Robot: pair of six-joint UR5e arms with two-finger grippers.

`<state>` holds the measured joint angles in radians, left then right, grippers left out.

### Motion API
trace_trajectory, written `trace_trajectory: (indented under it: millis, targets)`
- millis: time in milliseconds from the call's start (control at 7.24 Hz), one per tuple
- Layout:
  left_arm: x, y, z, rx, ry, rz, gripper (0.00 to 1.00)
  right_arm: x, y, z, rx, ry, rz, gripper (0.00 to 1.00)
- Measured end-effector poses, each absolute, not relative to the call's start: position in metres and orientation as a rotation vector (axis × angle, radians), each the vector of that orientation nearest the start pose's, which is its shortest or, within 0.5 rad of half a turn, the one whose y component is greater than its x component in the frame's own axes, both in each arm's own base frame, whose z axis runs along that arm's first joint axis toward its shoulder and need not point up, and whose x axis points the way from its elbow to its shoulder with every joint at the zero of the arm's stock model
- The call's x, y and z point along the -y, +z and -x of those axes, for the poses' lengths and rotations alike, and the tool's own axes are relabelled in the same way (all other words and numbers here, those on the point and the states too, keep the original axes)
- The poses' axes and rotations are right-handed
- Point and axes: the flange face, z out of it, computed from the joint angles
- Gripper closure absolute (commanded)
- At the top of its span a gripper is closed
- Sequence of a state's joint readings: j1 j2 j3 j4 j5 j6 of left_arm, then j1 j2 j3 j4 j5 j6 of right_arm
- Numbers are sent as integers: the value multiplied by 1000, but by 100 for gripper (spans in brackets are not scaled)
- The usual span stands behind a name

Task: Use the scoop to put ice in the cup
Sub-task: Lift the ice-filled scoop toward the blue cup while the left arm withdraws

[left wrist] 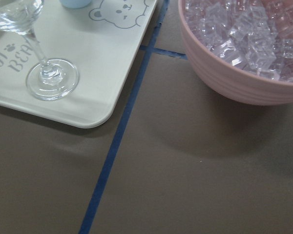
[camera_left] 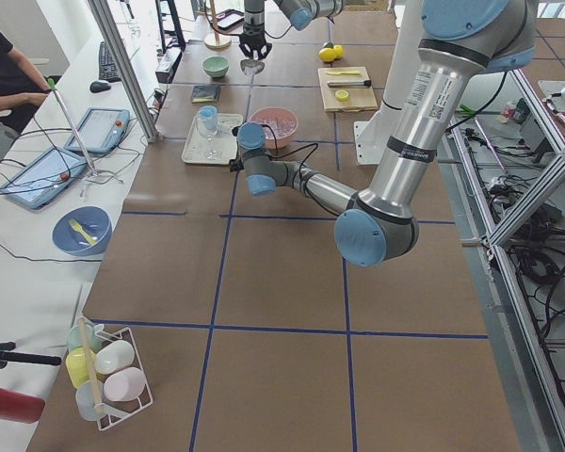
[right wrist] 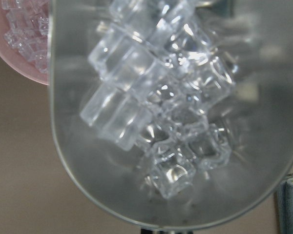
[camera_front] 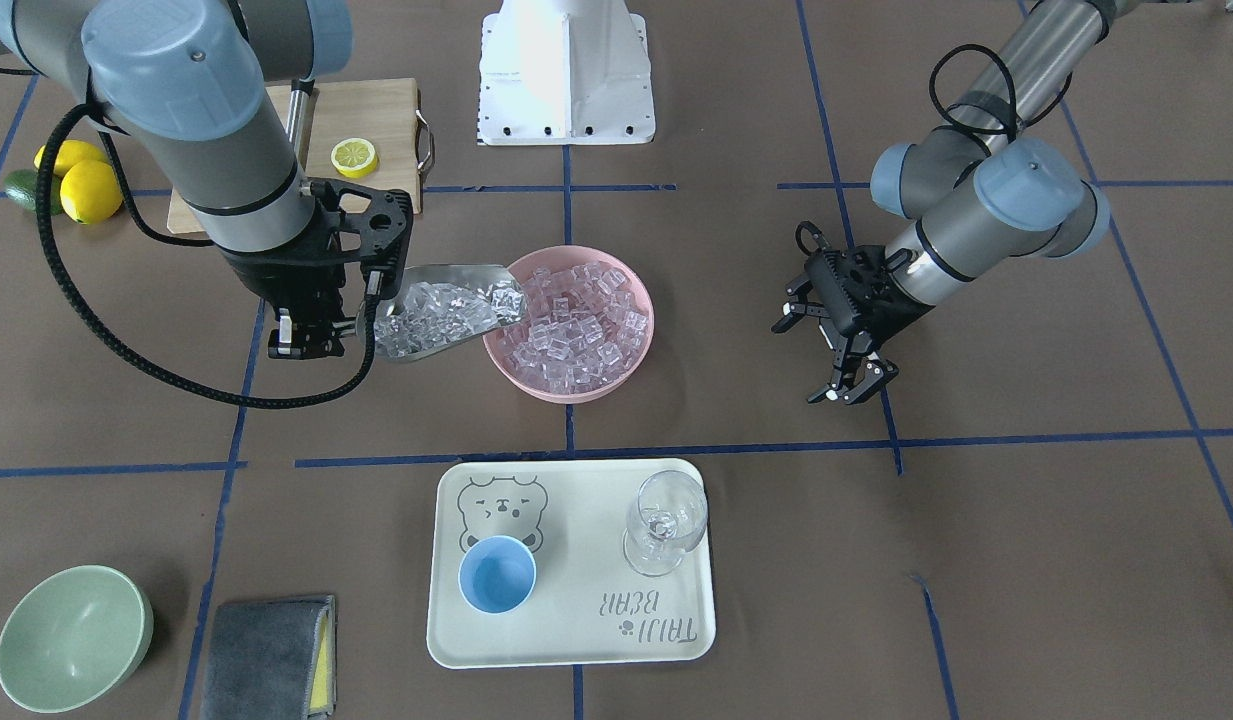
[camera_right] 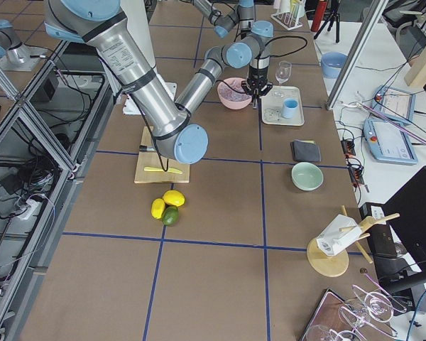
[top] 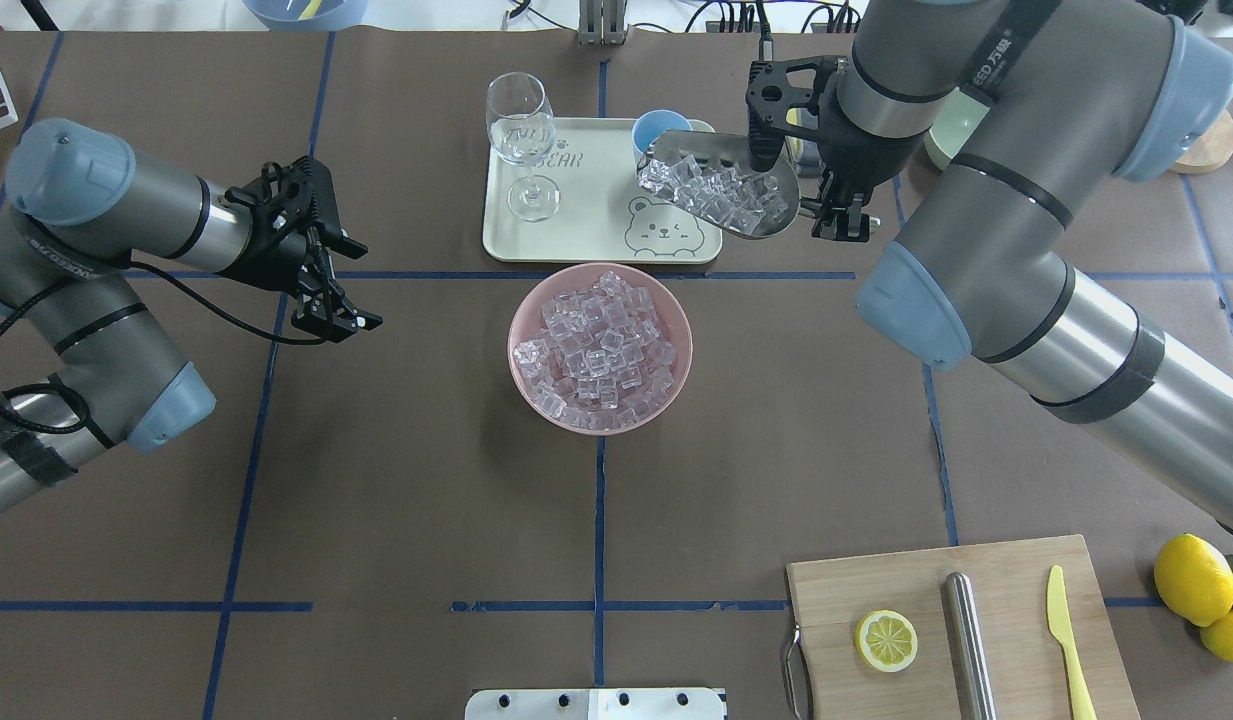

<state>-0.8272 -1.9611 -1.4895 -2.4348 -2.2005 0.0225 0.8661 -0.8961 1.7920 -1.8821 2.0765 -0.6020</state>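
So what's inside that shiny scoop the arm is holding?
Clear ice cubes, heaped in the scoop's trough. They cover most of its floor; its handle is hidden at the right gripper.

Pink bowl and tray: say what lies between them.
Only bare table and a blue tape line separate the pink bowl and the tray, seen in the front-facing view.

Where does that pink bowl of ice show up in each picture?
Front-facing: pink bowl at centre, right of the scoop.
Overhead: bowl at centre.
Exterior left: bowl small, top centre.
Exterior right: bowl small, top centre.
Left wrist: bowl top right.
Right wrist: bowl in top-left corner, behind the scoop.
Landmark: cream bear tray beside it, in all but the right wrist view.
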Motion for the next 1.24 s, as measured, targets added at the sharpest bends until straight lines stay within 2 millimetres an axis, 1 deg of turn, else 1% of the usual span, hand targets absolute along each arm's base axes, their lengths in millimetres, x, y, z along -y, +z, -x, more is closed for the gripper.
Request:
trace_trajectory:
  millis: [276,414,552,690,828,1105,1243]
  targets:
    - [541,383,-371,-932,990,-848,0,548,208,346,573,-1367,-590,100]
    - [552,388,-359,-910,960,-810,0,551,212,346,576,-1338,-569,100]
    - [566,394,-340,-883,918,-771,0,555,218,347,580,-1293,-536,100]
    - [582,400,-311,-849,861,-732,0,561,225,348,581,-1245,-500,100]
    - [593,407,-275,-815,797,-693,0,568,233,351,576,-1197,-463,100]
    - [609,430,-197,-750,658,-611,0,581,247,357,566,-1073,-388,100]
    - [614,444,-160,-724,591,-570,0,590,251,364,562,-1010,-347,100]
